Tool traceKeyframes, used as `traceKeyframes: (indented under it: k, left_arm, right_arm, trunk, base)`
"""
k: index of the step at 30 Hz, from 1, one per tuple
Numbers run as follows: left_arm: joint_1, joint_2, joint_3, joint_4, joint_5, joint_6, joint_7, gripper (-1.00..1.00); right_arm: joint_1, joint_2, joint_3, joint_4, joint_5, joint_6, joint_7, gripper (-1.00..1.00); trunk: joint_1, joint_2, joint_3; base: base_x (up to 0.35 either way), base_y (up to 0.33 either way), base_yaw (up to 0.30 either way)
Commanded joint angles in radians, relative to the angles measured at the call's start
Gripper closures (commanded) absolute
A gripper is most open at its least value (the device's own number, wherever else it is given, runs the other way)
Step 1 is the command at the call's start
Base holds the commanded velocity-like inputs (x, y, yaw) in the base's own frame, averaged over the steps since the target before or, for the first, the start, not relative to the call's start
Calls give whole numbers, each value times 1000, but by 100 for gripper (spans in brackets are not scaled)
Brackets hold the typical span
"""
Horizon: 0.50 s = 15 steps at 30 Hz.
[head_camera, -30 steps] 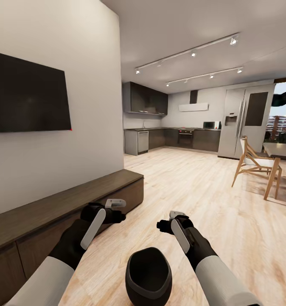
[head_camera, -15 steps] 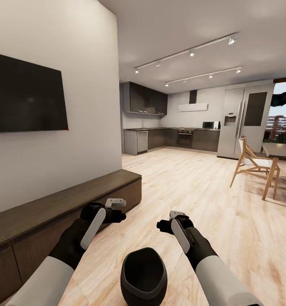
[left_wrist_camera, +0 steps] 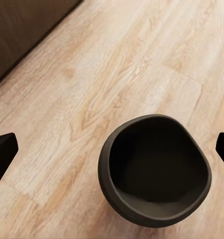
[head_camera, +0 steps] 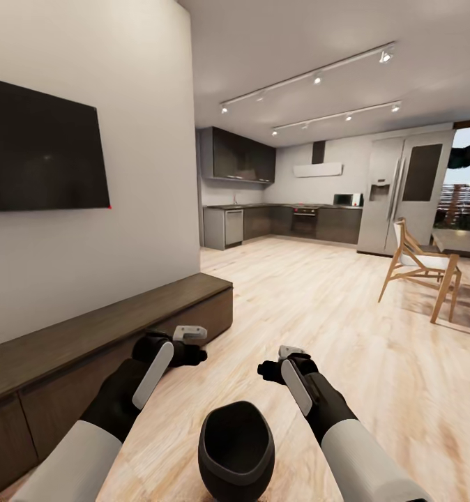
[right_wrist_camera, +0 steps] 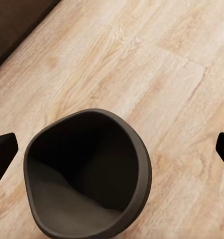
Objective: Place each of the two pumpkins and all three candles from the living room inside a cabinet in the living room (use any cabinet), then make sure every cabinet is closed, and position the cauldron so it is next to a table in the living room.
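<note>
The black cauldron [head_camera: 236, 450] stands on the wood floor close in front of me, mouth up and leaning a little. It lies under both wrist cameras [left_wrist_camera: 154, 169] [right_wrist_camera: 87, 174]. My left gripper [head_camera: 171, 351] hangs open above it, its dark fingertips [left_wrist_camera: 2, 152] spread far apart with nothing between them. The right gripper [head_camera: 284, 367] is open the same way, fingertips [right_wrist_camera: 2, 149] wide and clear of the pot. The long dark brown cabinet [head_camera: 109, 328] runs along the wall at my left, its fronts shut. The pumpkins and candles are out of view.
A black TV [head_camera: 40, 150] hangs on the white wall above the cabinet. Open wood floor [head_camera: 319, 300] stretches ahead to a grey kitchen [head_camera: 284, 223] and a fridge [head_camera: 402, 192]. A wooden chair [head_camera: 420, 268] and a pale dining surface [head_camera: 465, 240] stand at the right.
The whole view has shifted slightly, so the camera moved. The cauldron sits a little further left in the picture. Both arms keep the same pose, grippers still open.
</note>
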<state>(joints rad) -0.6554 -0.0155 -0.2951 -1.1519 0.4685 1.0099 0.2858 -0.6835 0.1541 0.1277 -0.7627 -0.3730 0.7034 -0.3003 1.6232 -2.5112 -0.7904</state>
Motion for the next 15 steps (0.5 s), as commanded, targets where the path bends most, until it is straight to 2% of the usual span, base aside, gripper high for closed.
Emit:
traceKeyframes:
  k: [1, 15]
  left_arm:
    - [-1, 0, -1, 0, 10, 3, 10, -100]
    - [-1, 0, 3, 4, 12, 20, 11, -100]
  right_arm:
    - [-1, -1, 4, -1, -10, 2, -10, -100]
    - [-1, -1, 8, -1, -10, 2, -8, -100]
  trunk:
    - [0, -1, -5]
    - [6, -4, -59]
  base:
    - [0, 0, 0]
    - [0, 0, 0]
